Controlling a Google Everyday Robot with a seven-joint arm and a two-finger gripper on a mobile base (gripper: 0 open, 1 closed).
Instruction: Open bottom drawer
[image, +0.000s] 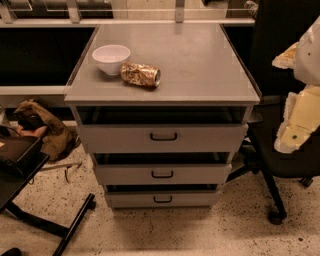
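The bottom drawer (162, 199) is the lowest and narrowest of three grey fronts on a grey metal cabinet (200, 75), just above the floor. It has a small black loop handle (162, 199) at its centre. A thin dark gap shows above its front. The mid-sized drawer front (162, 174) and the tallest drawer front (162, 136) sit above it. My gripper (295, 125) is a white and cream shape at the right edge of the camera view, over a chair seat. It is well to the right of the cabinet and touches no drawer.
A white bowl (111, 58) and a crushed can (141, 74) lie on the cabinet top. A black office chair (272, 165) stands close on the right. A black stand (30, 165) and a brown cloth (42, 125) are on the left. The floor (160, 230) is speckled.
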